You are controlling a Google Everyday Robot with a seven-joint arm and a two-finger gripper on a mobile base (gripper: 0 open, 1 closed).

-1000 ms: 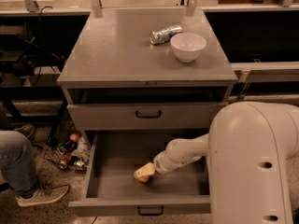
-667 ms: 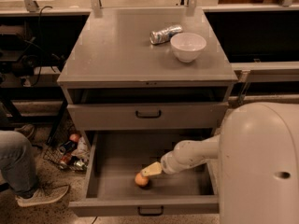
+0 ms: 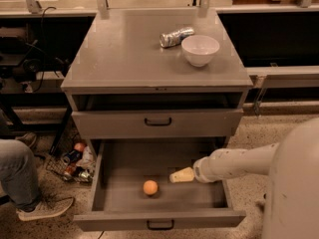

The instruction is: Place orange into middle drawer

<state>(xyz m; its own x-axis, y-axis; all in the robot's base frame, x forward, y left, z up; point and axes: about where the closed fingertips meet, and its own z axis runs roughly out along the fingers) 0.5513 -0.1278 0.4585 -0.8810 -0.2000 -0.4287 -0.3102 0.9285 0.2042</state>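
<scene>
- The middle drawer [image 3: 127,166] is pulled out, its front and dark handle [image 3: 160,225] nearest the camera.
- The orange [image 3: 150,187] lies on the drawer floor, towards the front and left of centre, touching no wall. The placing looks done.
- The hand [image 3: 182,175] sits low inside the drawer, just right of the orange and apart from it. It carries nothing, and you cannot tell whether it is wide or narrow.
- Your step is likely the exit. Draw the hand back right along the arm [image 3: 239,162], then lift.
- Don't sweep left, because the round fruit would probably roll on that flat floor.
- Mind the drawer's right wall and the closed upper drawer front [image 3: 157,123] overhead.
- Further back, the table [image 3: 119,59] holds a white bowl [image 3: 200,50], and the crushed can [image 3: 176,37] lies just to its left.
- In the room, a jeans leg and shoe [image 3: 45,209] are at the left, and a wire basket of cans [image 3: 75,161] stands on the speckled floor beside the cabinet.
</scene>
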